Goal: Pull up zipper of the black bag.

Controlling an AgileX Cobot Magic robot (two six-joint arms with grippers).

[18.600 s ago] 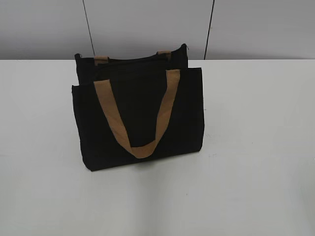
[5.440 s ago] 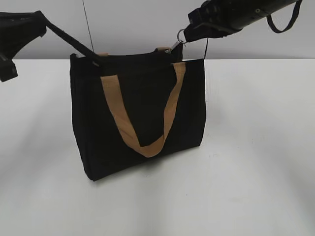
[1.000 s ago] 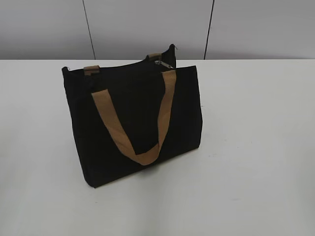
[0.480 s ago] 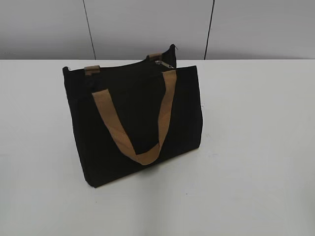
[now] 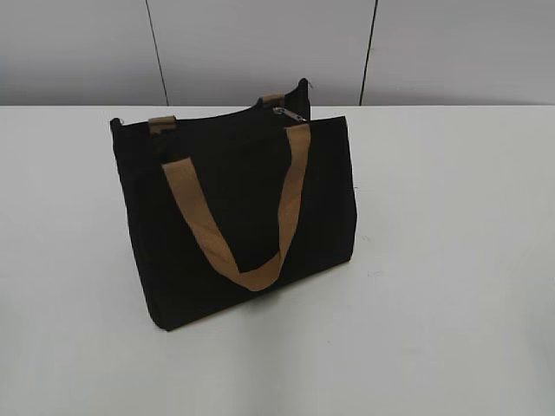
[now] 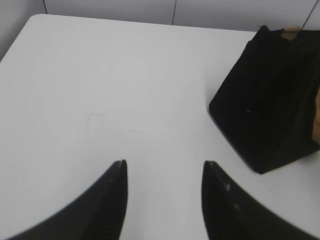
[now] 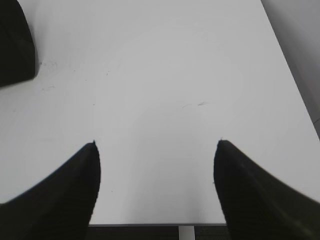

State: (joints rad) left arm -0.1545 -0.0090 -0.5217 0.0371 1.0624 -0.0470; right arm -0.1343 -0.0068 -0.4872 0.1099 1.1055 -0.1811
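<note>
The black bag [image 5: 234, 217] stands upright on the white table, with a tan loop handle [image 5: 247, 217] hanging down its front. The zipper's silvery pull tab [image 5: 290, 112] lies at the right end of the bag's top edge. Neither arm shows in the exterior view. My left gripper [image 6: 165, 162] is open and empty above bare table, with the bag's end [image 6: 270, 110] off to its right. My right gripper [image 7: 156, 142] is open and empty near the table's front edge, with a corner of the bag [image 7: 15, 50] at the far left.
The white table [image 5: 451, 260] stretches around the bag on all sides. A grey panelled wall [image 5: 260, 43] stands behind it. The table's front edge [image 7: 150, 225] shows below my right gripper.
None over the last second. Compared with several seconds ago, both arms have left the exterior view and the bag stands a little further left.
</note>
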